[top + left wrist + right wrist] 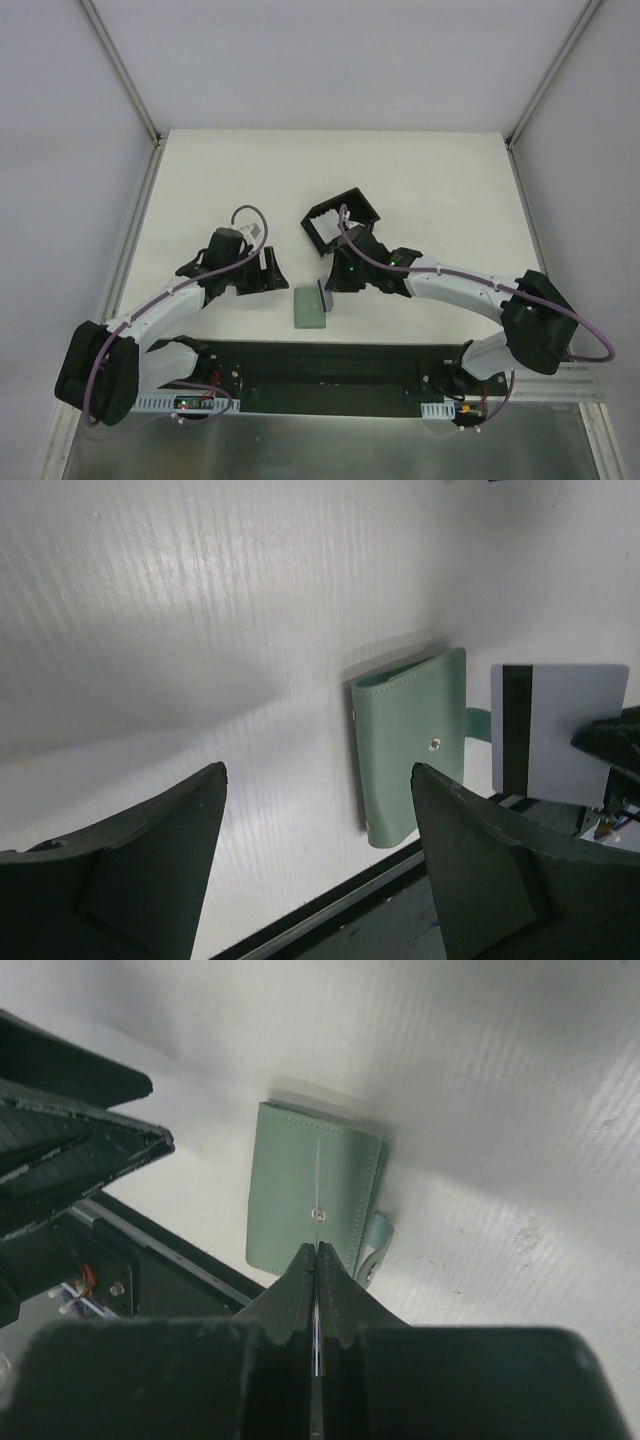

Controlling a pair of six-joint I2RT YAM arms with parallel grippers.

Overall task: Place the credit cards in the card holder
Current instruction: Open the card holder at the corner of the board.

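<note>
The black box stands open-topped at the table's middle. My right gripper [335, 283] is shut on the whitish-grey credit card with a dark stripe [560, 730]. It holds the card upright above the grey-green card holder, a flat case [309, 308]. In the right wrist view the card [317, 1185] shows edge-on between the closed fingers of that gripper [317, 1252]. My left gripper [266, 270] is open and empty, left of the case; the left wrist view shows it [320, 780] over bare table. The light blue card is out of view.
The grey-green case with a snap dot also shows in the left wrist view [410, 745] and the right wrist view [295, 1195], lying near the table's front edge. A black rail [330, 365] runs along that edge. The left gripper's fingers [80, 1150] stand close by.
</note>
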